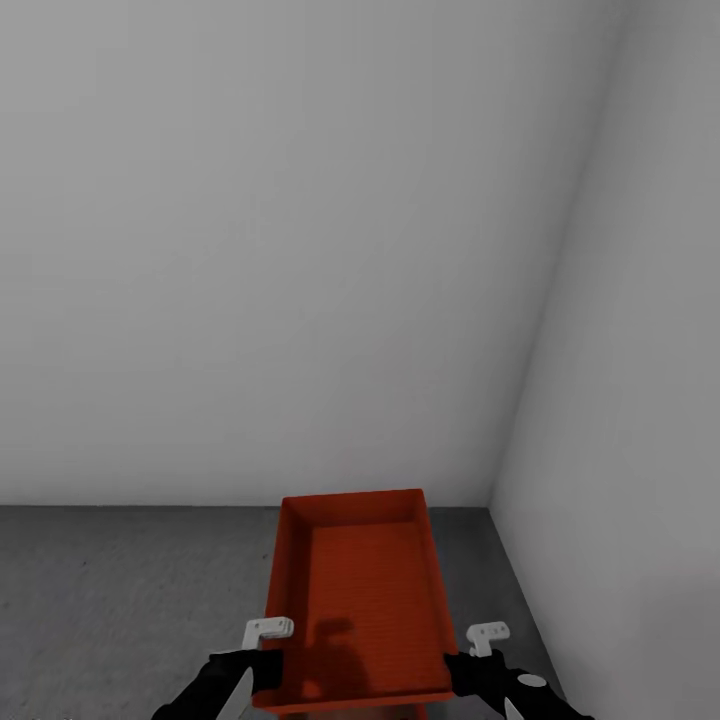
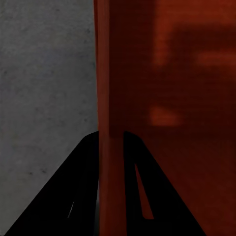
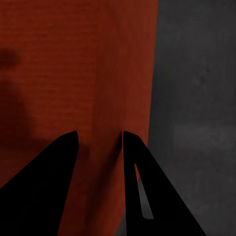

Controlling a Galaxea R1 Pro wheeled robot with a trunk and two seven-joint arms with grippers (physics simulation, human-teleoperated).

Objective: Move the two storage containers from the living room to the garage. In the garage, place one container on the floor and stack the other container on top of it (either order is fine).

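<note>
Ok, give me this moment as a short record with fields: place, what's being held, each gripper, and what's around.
place: corner of grey-white walls, over dark concrete floor
held item: red-orange storage container, open top, nothing inside
left gripper: jaws astride the container's left wall
right gripper: jaws astride its right wall
second container: a red edge under the held one; cannot tell what it is

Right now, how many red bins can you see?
1. The red bin is gripped by its side walls between the left gripper and right gripper, near the wall corner. A second could be hidden beneath it.
</note>
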